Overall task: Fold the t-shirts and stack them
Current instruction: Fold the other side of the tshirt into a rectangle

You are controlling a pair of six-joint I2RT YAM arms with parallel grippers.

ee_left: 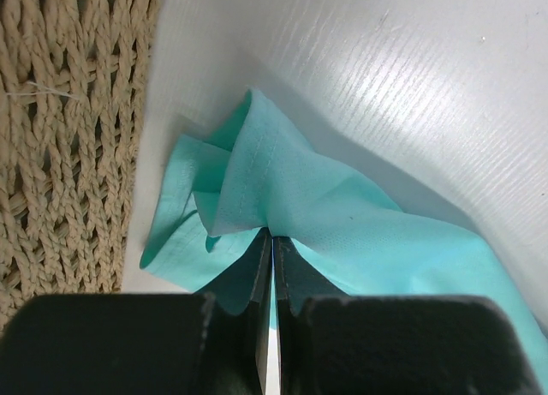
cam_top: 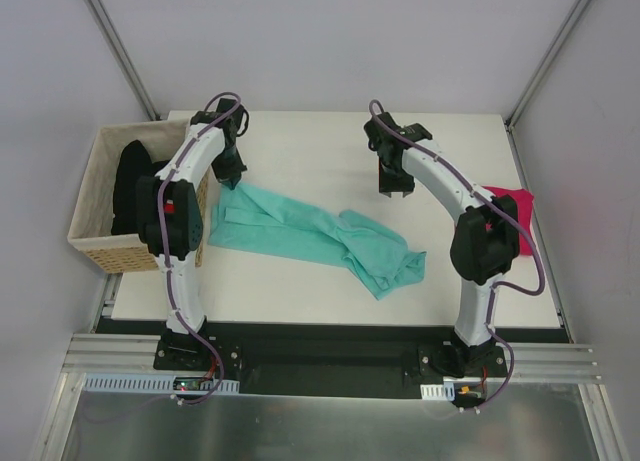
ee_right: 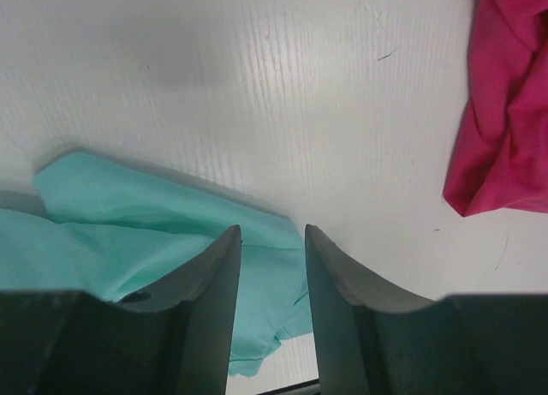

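T-shirt [cam_top: 300, 231] in teal, rumpled long strip, corner pinched by left claw [ee_left: 272, 237], right claw [ee_right: 272, 234] parted, empty

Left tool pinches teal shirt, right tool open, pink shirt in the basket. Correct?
No. The pink shirt lies on the table by its right edge, not in the basket; the top view shows it. Left tool does pinch the teal shirt; right tool is open.

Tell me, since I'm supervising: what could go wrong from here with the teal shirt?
1. The left claw pinches only a bunched edge of the teal t-shirt, close to the basket; the cloth could slip out or catch the weave.
2. The right claw is open, holding nothing, so a one-sided pull may drag the twisted shirt instead of spreading it.
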